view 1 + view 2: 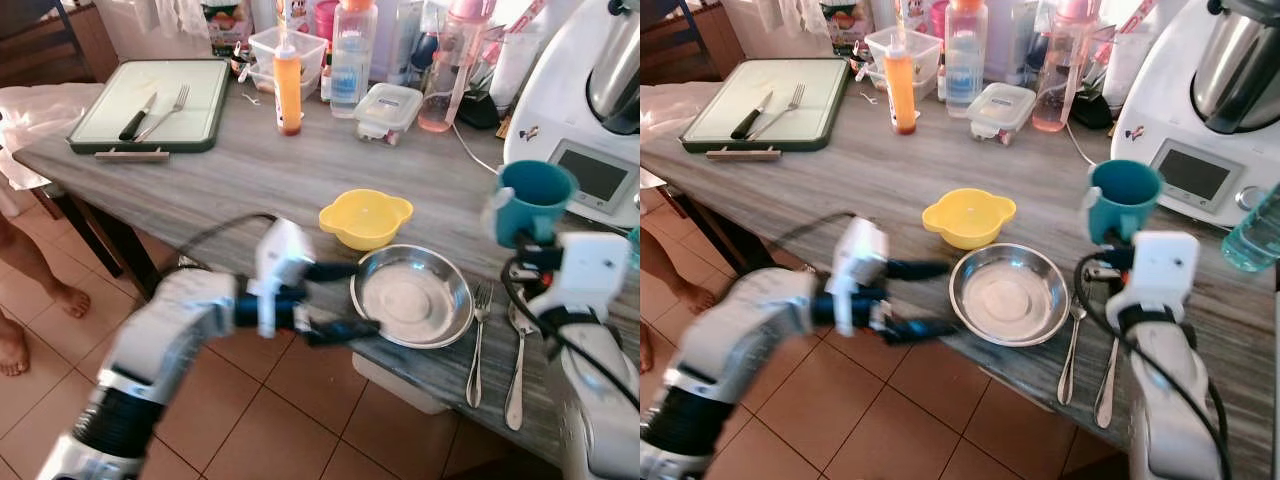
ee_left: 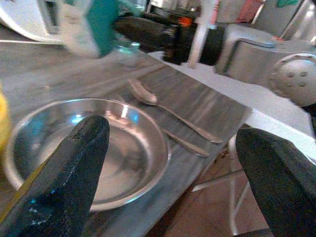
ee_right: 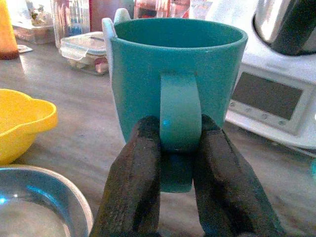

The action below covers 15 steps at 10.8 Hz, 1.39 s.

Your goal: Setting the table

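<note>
A teal mug (image 1: 533,199) hangs upright above the table's right part, its handle (image 3: 179,118) pinched by my right gripper (image 3: 178,148), which is shut on it. A steel plate (image 1: 413,296) lies near the table's front edge, with a yellow bowl (image 1: 365,217) just behind it. A fork (image 1: 477,340) and a spoon (image 1: 517,365) lie right of the plate. My left gripper (image 1: 345,300) is open at the plate's left rim, one finger (image 2: 74,173) over the rim and the other finger (image 2: 276,182) past the table edge.
A white kitchen machine (image 1: 590,110) stands at the back right. Bottles, an orange bottle (image 1: 288,90) and food boxes crowd the table's back. A green tray (image 1: 155,105) with a knife and fork sits at the back left. A person's bare feet (image 1: 30,320) are on the tiled floor at left.
</note>
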Available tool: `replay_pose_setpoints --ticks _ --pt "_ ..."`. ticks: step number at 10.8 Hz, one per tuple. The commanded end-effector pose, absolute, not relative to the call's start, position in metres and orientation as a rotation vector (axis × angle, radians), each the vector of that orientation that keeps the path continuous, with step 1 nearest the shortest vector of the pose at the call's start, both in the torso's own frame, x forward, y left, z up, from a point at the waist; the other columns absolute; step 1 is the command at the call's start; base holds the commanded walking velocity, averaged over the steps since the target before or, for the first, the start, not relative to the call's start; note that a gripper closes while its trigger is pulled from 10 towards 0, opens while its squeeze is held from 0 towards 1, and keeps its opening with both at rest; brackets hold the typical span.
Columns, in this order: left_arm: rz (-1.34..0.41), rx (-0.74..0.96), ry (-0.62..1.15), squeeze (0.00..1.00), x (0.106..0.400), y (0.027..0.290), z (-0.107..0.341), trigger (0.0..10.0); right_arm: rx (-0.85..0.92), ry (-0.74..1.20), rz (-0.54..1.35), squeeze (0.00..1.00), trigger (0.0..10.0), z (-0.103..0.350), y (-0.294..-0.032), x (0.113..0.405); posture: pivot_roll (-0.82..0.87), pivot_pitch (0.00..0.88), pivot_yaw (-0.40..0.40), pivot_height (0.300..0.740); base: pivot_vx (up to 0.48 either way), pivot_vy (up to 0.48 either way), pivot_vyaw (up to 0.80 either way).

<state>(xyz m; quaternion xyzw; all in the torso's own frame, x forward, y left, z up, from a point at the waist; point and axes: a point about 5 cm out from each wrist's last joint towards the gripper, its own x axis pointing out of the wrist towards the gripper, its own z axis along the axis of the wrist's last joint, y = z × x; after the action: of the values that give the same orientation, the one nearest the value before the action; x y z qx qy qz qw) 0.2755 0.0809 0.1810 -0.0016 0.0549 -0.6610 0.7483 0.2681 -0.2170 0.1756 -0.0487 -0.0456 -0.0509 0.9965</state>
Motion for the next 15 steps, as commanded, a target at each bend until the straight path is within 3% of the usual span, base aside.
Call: replay_pose_setpoints --ticks 1,10,12,13,14,15 --pt "-1.466 0.008 0.106 0.0 0.271 0.076 0.185 10.0 -0.083 -0.077 -0.075 0.0 10.0 0.174 -0.22 0.271 0.07 0.126 -0.016 0.74 0.0 0.0 0.0" --pt "-1.458 0.008 0.109 0.0 0.273 0.075 0.185 10.0 -0.079 -0.028 0.046 0.0 10.0 0.154 -0.223 0.291 0.08 0.142 -0.014 0.74 0.0 0.0 0.0" --pt "-1.456 0.009 0.108 0.0 0.271 0.076 0.186 10.0 -0.059 -0.024 0.047 0.03 10.0 0.15 -0.223 0.29 0.09 0.145 -0.012 0.74 0.0 0.0 0.0" --pt "-1.461 0.01 0.114 0.0 0.269 0.076 0.185 10.0 -0.058 -0.023 0.047 0.1 10.0 0.148 -0.222 0.288 0.09 0.146 -0.011 0.74 0.0 0.0 0.0" --pt "-1.46 0.01 0.114 0.0 0.269 0.076 0.185 10.0 -0.051 -0.022 0.041 1.0 10.0 0.146 -0.223 0.286 0.09 0.145 -0.009 0.74 0.0 0.0 0.0" --pt "-1.458 0.011 0.112 0.0 0.27 0.076 0.186 10.0 -0.046 -0.022 0.038 1.0 10.0 0.146 -0.223 0.286 0.09 0.142 -0.007 0.74 0.0 0.0 0.0"
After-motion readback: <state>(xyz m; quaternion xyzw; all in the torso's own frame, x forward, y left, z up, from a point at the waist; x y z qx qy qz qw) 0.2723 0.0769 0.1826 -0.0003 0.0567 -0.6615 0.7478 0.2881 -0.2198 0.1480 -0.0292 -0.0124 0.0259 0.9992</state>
